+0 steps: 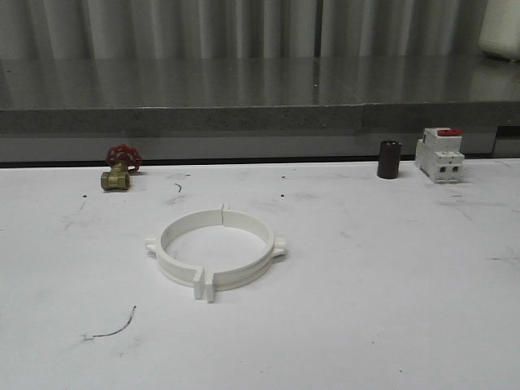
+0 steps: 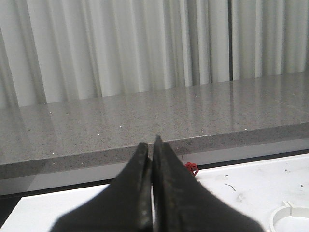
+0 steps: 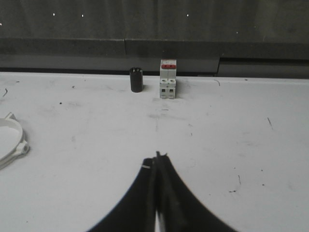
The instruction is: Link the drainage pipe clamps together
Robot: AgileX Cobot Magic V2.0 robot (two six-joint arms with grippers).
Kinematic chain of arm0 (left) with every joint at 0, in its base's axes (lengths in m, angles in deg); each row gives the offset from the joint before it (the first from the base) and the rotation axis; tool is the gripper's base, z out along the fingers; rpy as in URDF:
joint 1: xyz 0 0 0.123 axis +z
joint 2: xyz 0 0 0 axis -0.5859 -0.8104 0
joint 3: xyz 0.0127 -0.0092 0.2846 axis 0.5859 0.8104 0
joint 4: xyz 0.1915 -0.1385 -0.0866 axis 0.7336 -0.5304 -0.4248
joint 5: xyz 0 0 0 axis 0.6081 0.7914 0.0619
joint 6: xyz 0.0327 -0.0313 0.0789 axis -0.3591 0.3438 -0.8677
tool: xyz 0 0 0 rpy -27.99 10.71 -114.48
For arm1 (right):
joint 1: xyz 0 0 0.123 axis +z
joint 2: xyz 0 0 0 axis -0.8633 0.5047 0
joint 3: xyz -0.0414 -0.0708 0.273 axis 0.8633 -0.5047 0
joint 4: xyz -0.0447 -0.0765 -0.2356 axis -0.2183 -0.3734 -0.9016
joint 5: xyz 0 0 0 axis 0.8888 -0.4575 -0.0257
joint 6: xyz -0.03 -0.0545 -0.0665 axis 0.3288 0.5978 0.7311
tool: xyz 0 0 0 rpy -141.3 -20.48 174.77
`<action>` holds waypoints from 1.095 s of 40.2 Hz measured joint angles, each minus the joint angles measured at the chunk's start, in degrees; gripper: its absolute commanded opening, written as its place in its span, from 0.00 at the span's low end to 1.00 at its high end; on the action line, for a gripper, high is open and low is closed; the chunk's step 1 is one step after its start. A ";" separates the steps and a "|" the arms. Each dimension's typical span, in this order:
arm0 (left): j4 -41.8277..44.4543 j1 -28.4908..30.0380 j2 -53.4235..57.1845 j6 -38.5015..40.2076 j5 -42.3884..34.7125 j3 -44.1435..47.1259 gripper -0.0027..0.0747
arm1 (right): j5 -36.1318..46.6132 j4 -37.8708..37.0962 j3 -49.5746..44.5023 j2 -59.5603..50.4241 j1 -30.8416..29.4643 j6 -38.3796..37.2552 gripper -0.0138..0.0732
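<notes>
Two white drainage pipe clamps (image 1: 215,248) lie on the white table, their half-rings set end to end as one ring, tabs meeting at the front and back, a small lug on each side. An arc of that ring appears in the left wrist view as the clamps (image 2: 289,217) and in the right wrist view as the clamps (image 3: 12,140). My left gripper (image 2: 152,145) is shut with nothing in it, held high towards the table's front left. My right gripper (image 3: 156,157) is also shut and empty, over bare table to the right of the ring.
A brass valve with a red handwheel (image 1: 119,168) sits at the back left. A black cylinder (image 1: 389,159) and a white circuit breaker with a red switch (image 1: 439,153) stand at the back right. A thin dark mark shows on the table front left. A grey ledge (image 1: 260,101) runs behind the table.
</notes>
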 measured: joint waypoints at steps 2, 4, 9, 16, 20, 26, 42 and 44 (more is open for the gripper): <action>0.00 0.00 0.00 0.00 0.00 0.00 0.01 | 0.00 0.00 0.00 -0.40 0.00 0.00 0.08; 0.00 0.00 0.00 0.00 0.00 0.00 0.01 | 0.00 0.00 -0.10 -0.38 0.00 0.00 0.08; 0.00 0.00 0.00 0.00 0.00 0.00 0.01 | 0.00 0.00 -0.14 -0.38 0.00 0.00 0.08; 0.00 0.00 0.00 0.00 0.00 0.00 0.01 | 0.00 -0.08 -0.14 -0.43 0.00 0.00 0.08; 0.00 0.00 0.00 0.00 0.00 0.00 0.01 | 0.00 -0.08 -0.14 -0.43 0.00 0.00 0.08; 0.00 0.00 0.00 0.00 0.00 0.00 0.01 | 0.00 -0.08 -0.14 -0.43 0.00 0.00 0.08; -0.72 0.00 0.00 0.00 0.00 0.65 0.01 | 0.00 -0.08 -0.14 -0.43 0.00 0.00 0.08; -1.69 0.09 0.00 -0.14 0.00 1.40 0.01 | 0.00 -0.08 -0.14 -0.43 0.00 0.00 0.08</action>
